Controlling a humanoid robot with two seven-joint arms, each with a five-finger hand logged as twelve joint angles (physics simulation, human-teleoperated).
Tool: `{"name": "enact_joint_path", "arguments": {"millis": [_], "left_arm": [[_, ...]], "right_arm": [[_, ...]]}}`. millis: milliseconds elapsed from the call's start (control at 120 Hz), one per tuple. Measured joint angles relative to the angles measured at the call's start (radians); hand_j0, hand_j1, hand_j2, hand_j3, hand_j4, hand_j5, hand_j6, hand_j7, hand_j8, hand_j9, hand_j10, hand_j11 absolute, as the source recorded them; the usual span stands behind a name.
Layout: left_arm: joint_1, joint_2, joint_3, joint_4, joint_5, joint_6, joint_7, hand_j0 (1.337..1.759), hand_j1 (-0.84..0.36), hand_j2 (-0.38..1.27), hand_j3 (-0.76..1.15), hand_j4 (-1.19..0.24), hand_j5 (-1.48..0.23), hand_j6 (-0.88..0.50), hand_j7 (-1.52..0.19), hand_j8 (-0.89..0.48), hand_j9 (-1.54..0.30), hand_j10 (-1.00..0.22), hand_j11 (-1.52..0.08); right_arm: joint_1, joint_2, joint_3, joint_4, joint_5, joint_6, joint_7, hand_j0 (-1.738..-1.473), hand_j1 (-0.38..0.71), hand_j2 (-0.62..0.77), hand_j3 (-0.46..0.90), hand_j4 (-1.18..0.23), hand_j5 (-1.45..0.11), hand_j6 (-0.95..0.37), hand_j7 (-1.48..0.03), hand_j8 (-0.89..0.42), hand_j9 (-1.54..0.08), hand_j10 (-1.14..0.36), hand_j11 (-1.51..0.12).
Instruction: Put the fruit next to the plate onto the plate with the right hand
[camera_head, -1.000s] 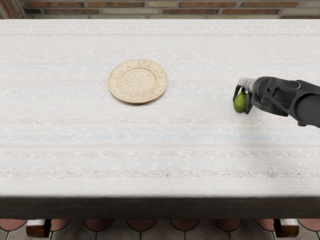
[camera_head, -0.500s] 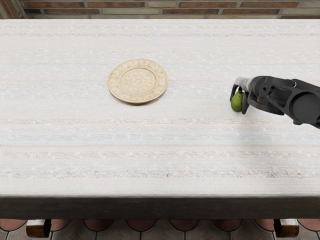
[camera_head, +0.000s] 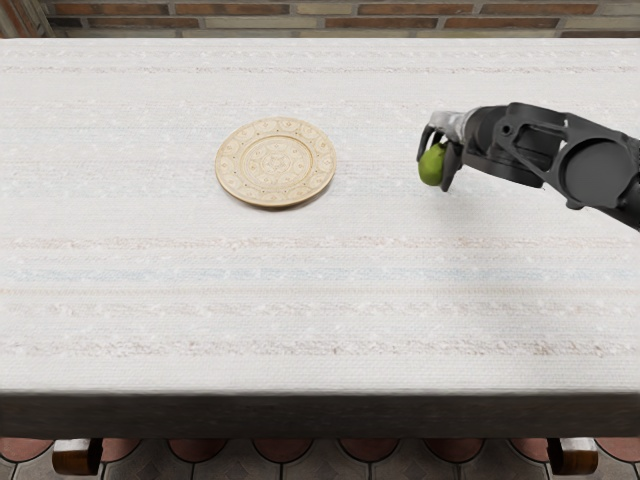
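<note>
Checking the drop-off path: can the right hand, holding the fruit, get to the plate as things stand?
Probably yes. The right hand grips the green fruit to the right of the plate, and only bare tablecloth shows between them.

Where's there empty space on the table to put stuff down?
Lots of room. The table is bare left of the plate, along the near edge, and behind the plate toward the brick wall. The gap between plate and right hand, which holds the green fruit, is bare too. Only the right side is busy, with the arm.
</note>
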Motion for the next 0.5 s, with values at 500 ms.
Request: {"name": "enact_joint_path", "arguments": {"millis": [500], "left_arm": [[0.000,0.000,0.000,0.000,0.000,0.000,0.000,1.658,0.33,0.00,0.00,-0.02,-0.02,-0.02,-0.02,-0.02,-0.02,-0.02,-0.02]], "right_arm": [[0.143,0.262,-0.014,-0.075,-0.027,-0.023,0.000,-1.653,0.33,0.31,0.00,-0.55,-1.07,-0.35,-1.01,-0.41,-1.02,-0.77,-1.02]]}}
